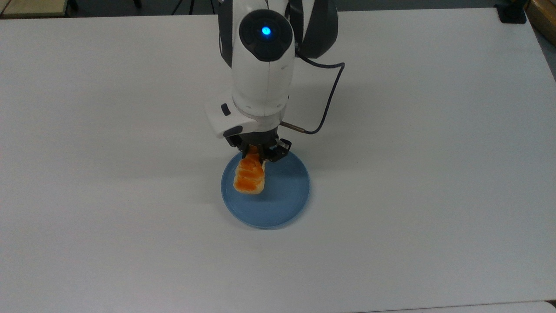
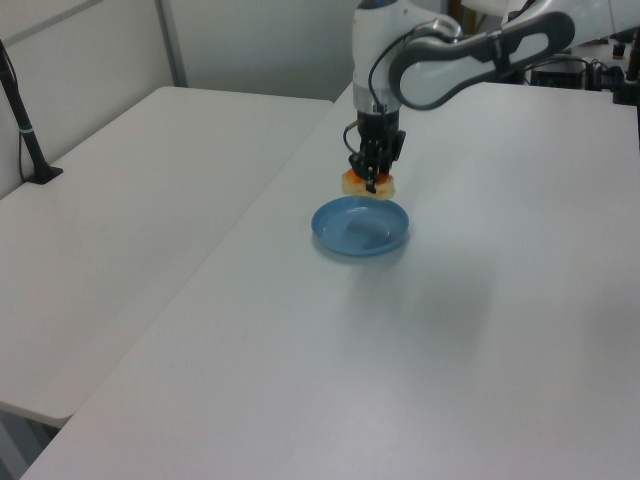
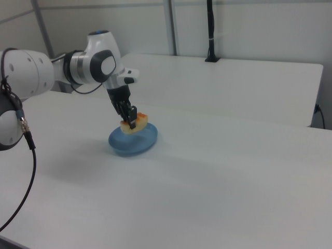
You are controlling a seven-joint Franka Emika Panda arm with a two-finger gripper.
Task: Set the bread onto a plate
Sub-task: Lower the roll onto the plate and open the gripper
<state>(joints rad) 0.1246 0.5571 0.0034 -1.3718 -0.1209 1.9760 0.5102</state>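
Note:
The bread [image 1: 249, 177], an oblong bun with an orange glazed top and cream sides, hangs in my gripper [image 1: 259, 157], which is shut on its far end. It hovers over the light-blue plate [image 1: 282, 204], above the plate's left half in the top view. In the left view the bread [image 2: 367, 184] floats just over the plate's far rim [image 2: 362, 240], held by the gripper [image 2: 371, 178]. In the right view the bread [image 3: 135, 124] sits a little above the plate [image 3: 132, 144], clamped by the gripper [image 3: 131, 119].
The plate rests on a wide white table [image 1: 412, 174]. A second white table [image 2: 140, 200] adjoins it on the left view's left. A black post [image 2: 25, 130] stands clamped at that table's far edge. A black cable [image 1: 323, 108] trails from my wrist.

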